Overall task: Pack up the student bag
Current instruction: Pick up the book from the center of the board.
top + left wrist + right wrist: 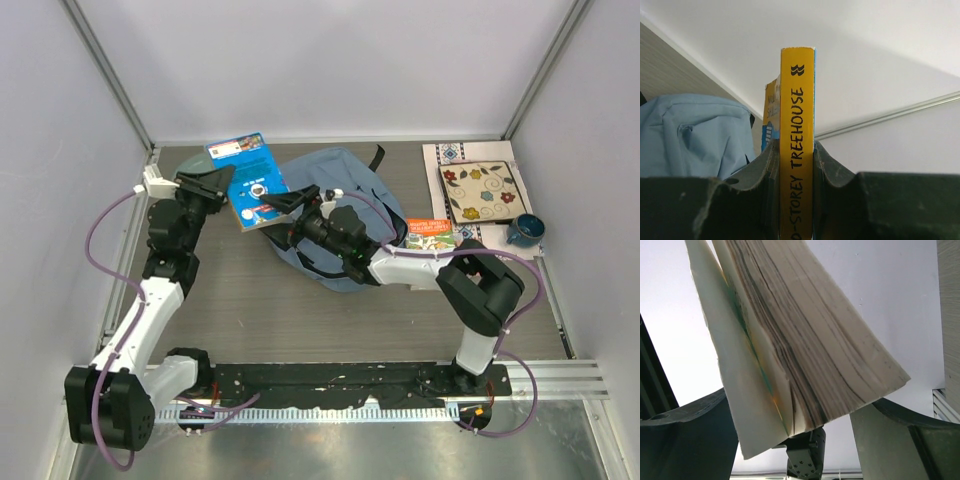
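Looking at the student bag [345,175] first, I see it lying soft and blue in the middle of the table [250,320], partly under my right arm. I cannot tell if its mouth is open. Just left of it is a book [248,180] with a blue cover, held up off the table. My left gripper [222,185] is squeezed onto the book's spine side. My right gripper [285,205] has its jaws wide apart, with the book's page side between them. I cannot tell if they touch it. I think I am in the middle of getting this book into the bag, maybe passing it from one gripper to the other. Next, I think my right jaws need to pinch all the pages together, and the book needs to tip toward the bag's mouth. My left wrist view shows the yellow spine and its words, which the top view hides. My right wrist view shows the pages fanning loose. Only the top view shows a small orange book [430,232], a flowered tile [482,190] and a blue mug [523,230] off to the right.
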